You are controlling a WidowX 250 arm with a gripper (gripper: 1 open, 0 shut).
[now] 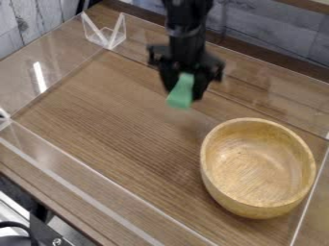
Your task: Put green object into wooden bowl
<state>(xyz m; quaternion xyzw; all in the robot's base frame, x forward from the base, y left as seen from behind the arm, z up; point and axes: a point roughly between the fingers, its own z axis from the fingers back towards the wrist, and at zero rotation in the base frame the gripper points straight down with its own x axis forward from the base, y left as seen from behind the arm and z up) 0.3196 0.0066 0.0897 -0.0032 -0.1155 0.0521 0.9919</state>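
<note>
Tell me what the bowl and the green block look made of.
Wooden bowl: light tan wood, smooth matte finish, visible grain rings inside. Green object, held in the gripper: uniform bright green, possibly painted wood or plastic; the frame is too blurred to decide.

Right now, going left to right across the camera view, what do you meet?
Clear acrylic stand at the back left → green block, lifted off the table in the gripper → wooden bowl.

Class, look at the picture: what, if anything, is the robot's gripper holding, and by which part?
The gripper holds the green object by its upper end, one finger on each side; the lower end hangs free above the table, left of the wooden bowl.
</note>
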